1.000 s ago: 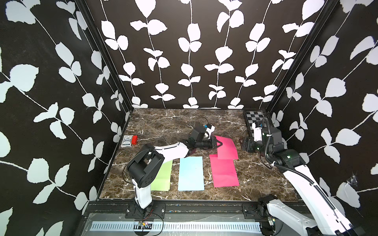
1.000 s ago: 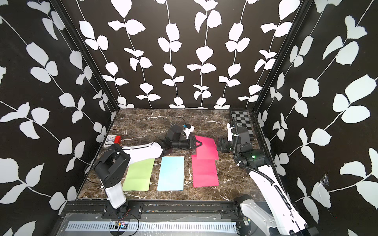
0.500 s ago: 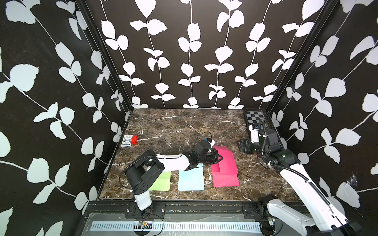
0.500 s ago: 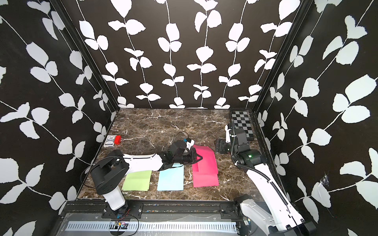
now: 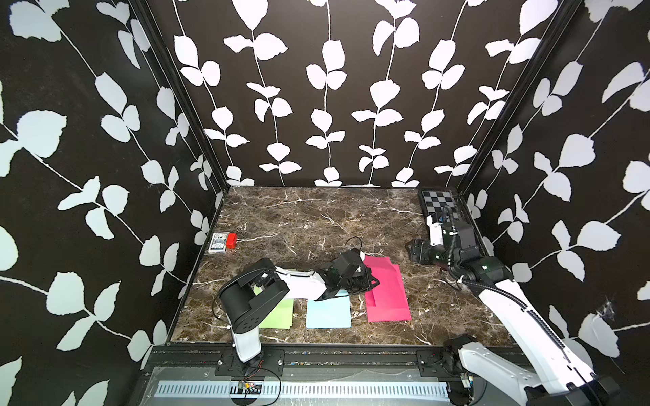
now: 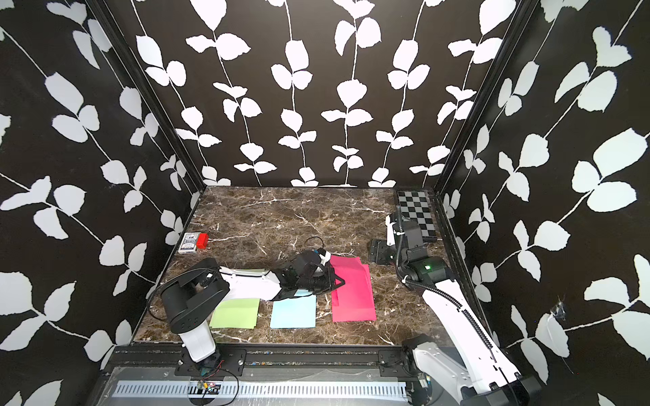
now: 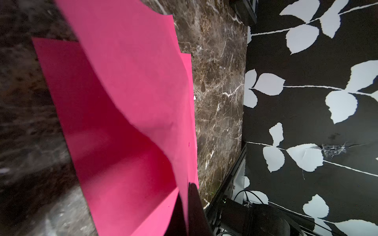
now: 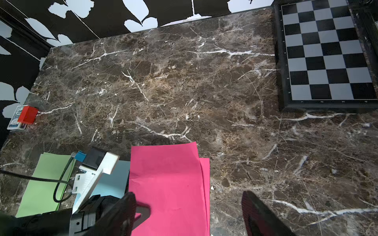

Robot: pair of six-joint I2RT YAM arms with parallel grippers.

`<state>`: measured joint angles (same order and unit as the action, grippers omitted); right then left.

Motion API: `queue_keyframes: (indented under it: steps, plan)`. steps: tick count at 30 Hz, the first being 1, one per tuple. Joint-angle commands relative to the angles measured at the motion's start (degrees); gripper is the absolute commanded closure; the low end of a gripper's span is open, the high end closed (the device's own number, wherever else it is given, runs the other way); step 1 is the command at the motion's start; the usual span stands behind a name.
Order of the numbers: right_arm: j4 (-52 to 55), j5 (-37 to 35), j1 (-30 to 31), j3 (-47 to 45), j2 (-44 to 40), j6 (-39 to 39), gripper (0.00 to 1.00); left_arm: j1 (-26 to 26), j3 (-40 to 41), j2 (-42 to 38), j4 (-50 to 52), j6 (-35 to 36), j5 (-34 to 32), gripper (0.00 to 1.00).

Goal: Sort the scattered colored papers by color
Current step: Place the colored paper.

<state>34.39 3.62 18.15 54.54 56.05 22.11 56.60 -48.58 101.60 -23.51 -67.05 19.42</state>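
Pink sheet [image 7: 133, 92], edge curled, in L end effector [image 5: 370, 281]; R end effector [image 5: 413, 250] wide.

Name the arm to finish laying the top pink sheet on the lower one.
Left. Its jaws are shut on the top pink sheet, over the lower pink sheet; the right arm's jaws hang open near the chessboard, off the papers.

Your left claw [image 5: 372, 281] pinches top pink sheet [image 5: 381, 272], curled | second pink sheet [image 5: 387, 313] flat beneath | blue sheet [image 5: 329, 314], green sheet [image 5: 279, 316] flat behind claw
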Motion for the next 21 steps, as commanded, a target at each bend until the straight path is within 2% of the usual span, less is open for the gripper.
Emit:
queue_keyframes:
  steps: [1,13,21]
  plan:
    - [-1.7,0.2,-0.3,-1.9,0.5,0.4,0.2,0.5,-0.6,-0.6,-0.6,0.7,0.7,1.0]
    - [-1.8,0.6,-0.4,-2.6,1.3,0.2,0.19,1.7,-0.7,-3.2,-0.2,-0.5,2.4,1.0]
    - [-2.2,1.2,-0.4,-2.7,2.3,0.3,0.19,1.8,0.3,-0.7,-0.9,-1.6,4.0,1.0]
